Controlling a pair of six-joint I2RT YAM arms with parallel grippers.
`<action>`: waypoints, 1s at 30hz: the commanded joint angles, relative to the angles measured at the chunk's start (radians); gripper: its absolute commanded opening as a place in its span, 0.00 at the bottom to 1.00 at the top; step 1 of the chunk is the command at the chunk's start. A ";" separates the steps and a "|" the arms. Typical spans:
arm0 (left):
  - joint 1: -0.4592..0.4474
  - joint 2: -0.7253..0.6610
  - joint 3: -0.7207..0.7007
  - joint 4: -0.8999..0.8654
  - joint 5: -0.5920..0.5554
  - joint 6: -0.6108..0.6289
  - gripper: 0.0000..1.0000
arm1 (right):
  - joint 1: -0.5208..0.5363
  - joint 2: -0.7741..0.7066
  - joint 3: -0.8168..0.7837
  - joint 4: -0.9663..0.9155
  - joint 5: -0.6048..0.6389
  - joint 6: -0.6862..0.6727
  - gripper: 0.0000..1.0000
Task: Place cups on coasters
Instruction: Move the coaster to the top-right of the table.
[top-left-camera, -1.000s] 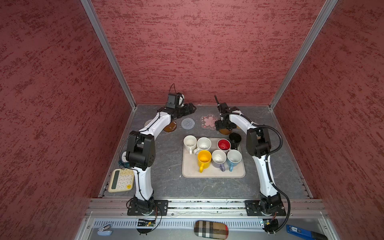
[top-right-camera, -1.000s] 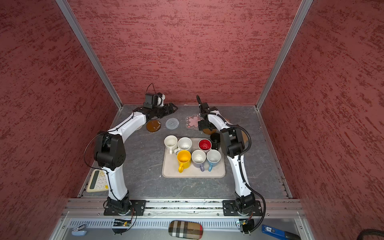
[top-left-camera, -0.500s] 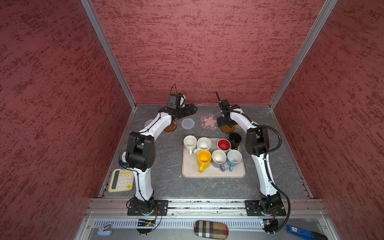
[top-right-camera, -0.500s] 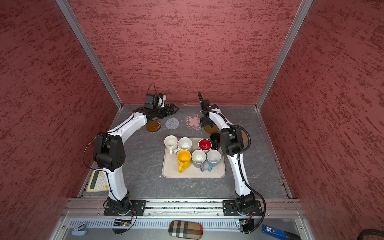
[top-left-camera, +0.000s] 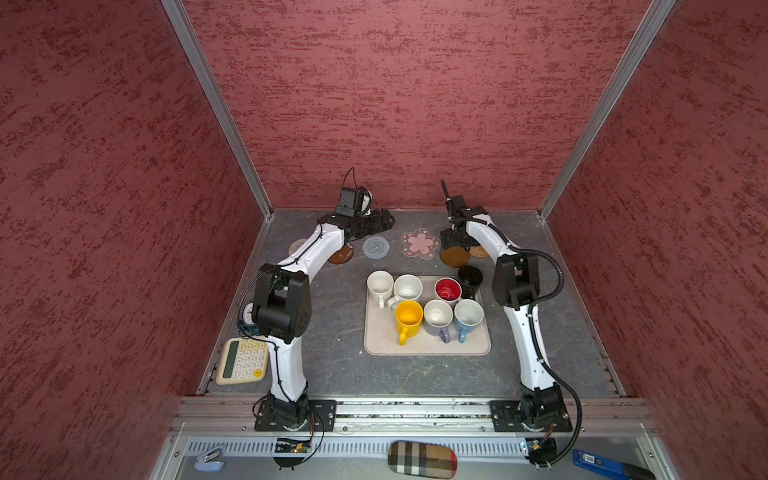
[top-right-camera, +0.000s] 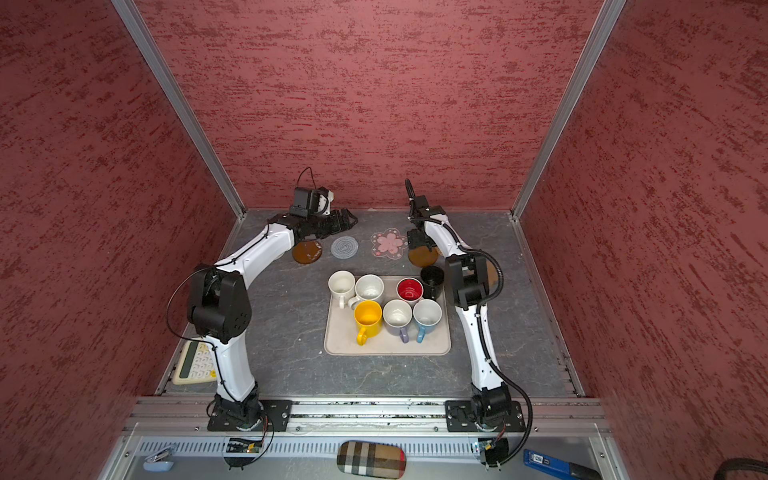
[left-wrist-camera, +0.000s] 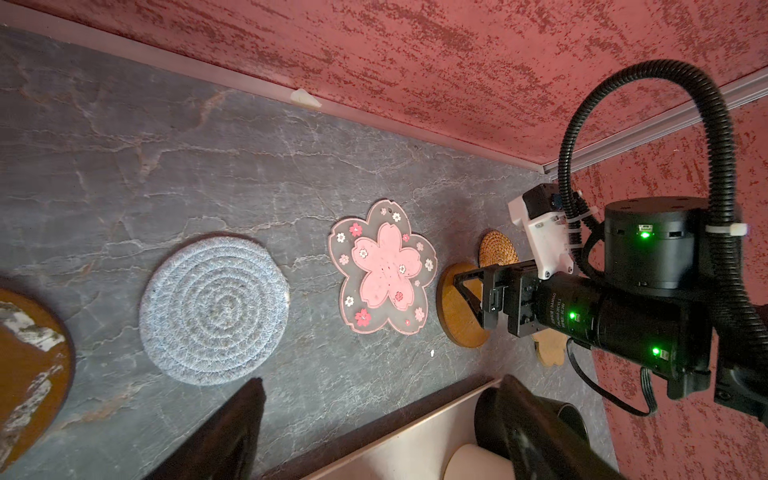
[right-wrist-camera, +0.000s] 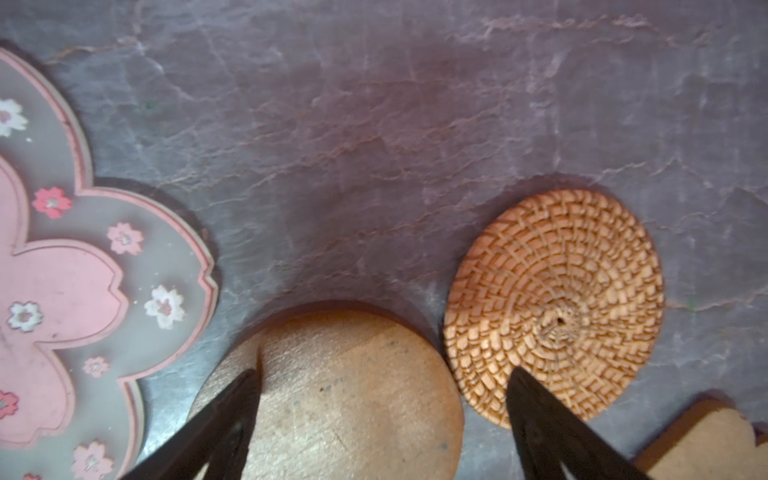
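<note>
Hovering low over the dull brown disc (right-wrist-camera: 353, 395), the right gripper (right-wrist-camera: 382, 374) stood with its jaws spread wide and nothing between them, one fingertip above that disc's rim and the other above the rim of the rattan round (right-wrist-camera: 557, 303) just beside it. All seven cups (top-left-camera: 437, 318) sat packed in two rows on the beige tray (top-left-camera: 428, 348) at the centre of both top views, none on a coaster. The black cup (top-left-camera: 470, 277) crowded the tray's upper right corner, close to the right arm's elbow. The coasters ran in a row across the upper part of the table, near the back wall: beige woven round (top-left-camera: 296, 247) half under the left arm, shiny brown disc (top-left-camera: 343, 257), grey woven round (top-left-camera: 375, 247), pink flower (top-left-camera: 420, 244), then the dull brown disc, the rattan round and a lobed cork mat (left-wrist-camera: 550, 353). The left gripper (top-left-camera: 384, 220) hung wide apart and empty, just above the grey woven round in the frame. Bare slate separated the row from the tray, and a broad bare strip lay below the tray. A calculator (top-left-camera: 242, 360) hugged the table's lower left edge.
</note>
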 joint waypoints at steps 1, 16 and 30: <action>-0.003 -0.030 0.044 -0.031 -0.014 0.034 0.89 | -0.005 -0.027 0.047 -0.004 -0.003 -0.002 0.96; -0.035 -0.039 0.058 -0.075 -0.023 0.058 0.89 | -0.101 -0.118 -0.089 0.094 -0.044 0.052 0.49; -0.047 -0.108 -0.016 -0.087 0.012 0.037 0.92 | -0.193 -0.069 -0.213 0.192 -0.108 0.056 0.46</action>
